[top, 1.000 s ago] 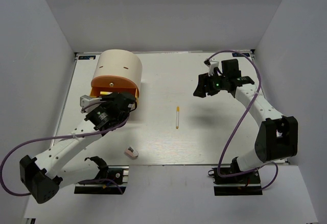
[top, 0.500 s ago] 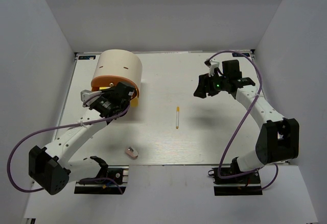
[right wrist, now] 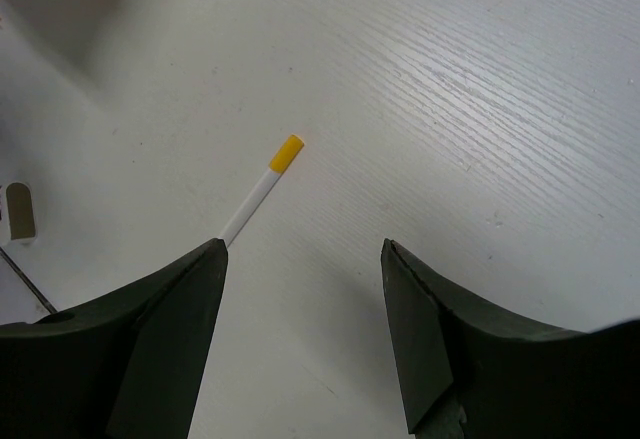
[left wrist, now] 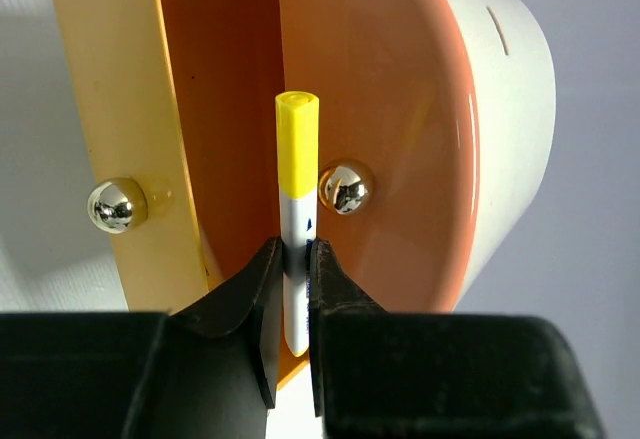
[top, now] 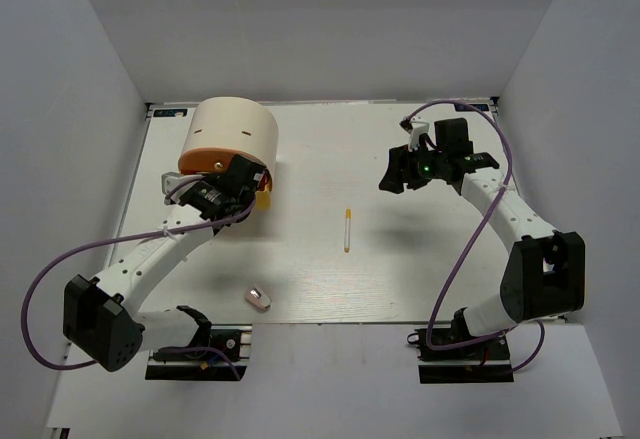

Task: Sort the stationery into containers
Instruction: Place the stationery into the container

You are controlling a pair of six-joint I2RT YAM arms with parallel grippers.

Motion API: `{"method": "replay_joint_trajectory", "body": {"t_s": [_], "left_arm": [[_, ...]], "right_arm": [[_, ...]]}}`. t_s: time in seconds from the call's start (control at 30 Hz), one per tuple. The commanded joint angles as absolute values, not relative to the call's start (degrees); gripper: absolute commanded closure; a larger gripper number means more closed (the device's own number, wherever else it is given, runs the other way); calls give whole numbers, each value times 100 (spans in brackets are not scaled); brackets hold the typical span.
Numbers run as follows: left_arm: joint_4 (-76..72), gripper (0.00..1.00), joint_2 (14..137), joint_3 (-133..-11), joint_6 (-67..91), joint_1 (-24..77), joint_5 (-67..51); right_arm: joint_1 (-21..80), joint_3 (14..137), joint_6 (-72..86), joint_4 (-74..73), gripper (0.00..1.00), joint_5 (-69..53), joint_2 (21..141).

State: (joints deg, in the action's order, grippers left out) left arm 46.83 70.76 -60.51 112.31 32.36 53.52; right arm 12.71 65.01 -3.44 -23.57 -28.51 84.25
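The white surface [top: 400, 159] carries the cream box [top: 235, 131] at its far left, with the orange face toward the arms. Just before this face, the left jaws are clamped on a white-and-yellow pen [left wrist: 297, 159]. Its yellow cap points at the gap beside the drawer front [left wrist: 110, 109]. The right jaws stand apart above the surface, at the far right. A second pen [top: 347, 229] lies in the middle, and the eraser [top: 258, 298] near the front edge.
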Motion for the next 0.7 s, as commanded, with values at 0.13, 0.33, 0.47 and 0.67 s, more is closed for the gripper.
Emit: {"method": "replay_joint_trajectory", "body": {"t_s": [0.13,0.33,0.47,0.67], "left_arm": [[4711,77,7093,-6258,11171,3120,5300],[4658,58,7146,-6258,11118,3067,5186],[4544,53,7093,-6258,11005,3067,5133],[4307,47,6812,-6310,10548,3067,4992]], "right_arm": [[1257,6486,-404,-2223,31,-2909,8209],[1248,6486,-422,-2232,30,-2909,8200],[1257,6486,-448,-2241,28,-2927,8218],[1292,6486,-509,-2294,38,-3067,8270]]}}
